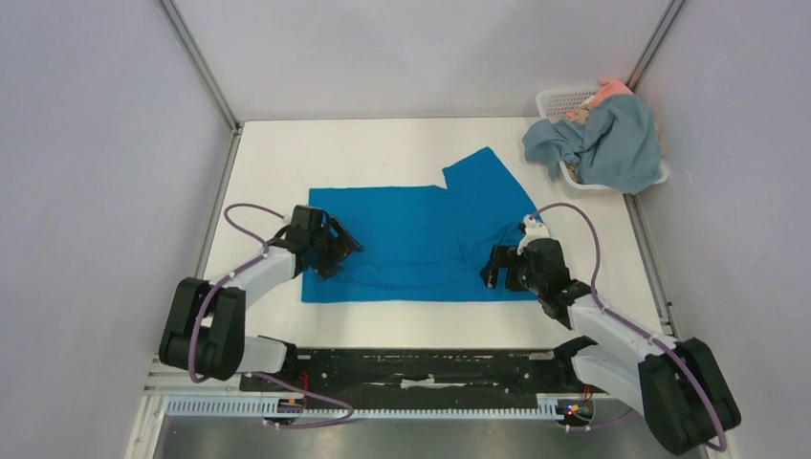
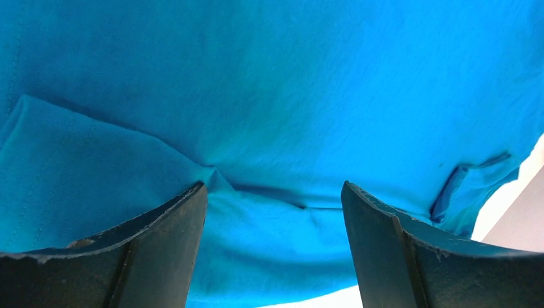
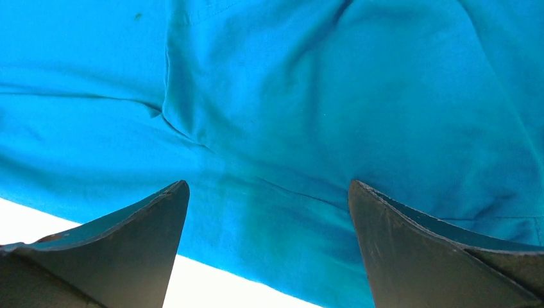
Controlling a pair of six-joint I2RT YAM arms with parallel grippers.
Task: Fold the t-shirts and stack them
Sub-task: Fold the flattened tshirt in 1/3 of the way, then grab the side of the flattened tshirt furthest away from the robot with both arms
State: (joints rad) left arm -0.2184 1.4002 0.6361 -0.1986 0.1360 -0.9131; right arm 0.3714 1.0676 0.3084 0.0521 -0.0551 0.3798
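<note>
White table (image 1: 383, 153) enclosed by pale grey walls (image 1: 96, 143). At the far right corner, a white lattice basket (image 1: 553, 98) holds a grey-blue t-shirt (image 1: 617, 143), draped over its rim, and salmon-pink cloth (image 1: 612, 91). The cobalt-blue t-shirt (image 1: 421, 239) lies partly folded at table centre. The left gripper (image 1: 337, 251) and right gripper (image 1: 493, 270), jaws spread and grasping nothing, sit over its near left and right parts.

Partly folded t-shirt (image 1: 421, 239) on table (image 1: 287, 153) centre, basket (image 1: 555, 98) of heaped t-shirts (image 1: 617, 143) in far-right corner
</note>
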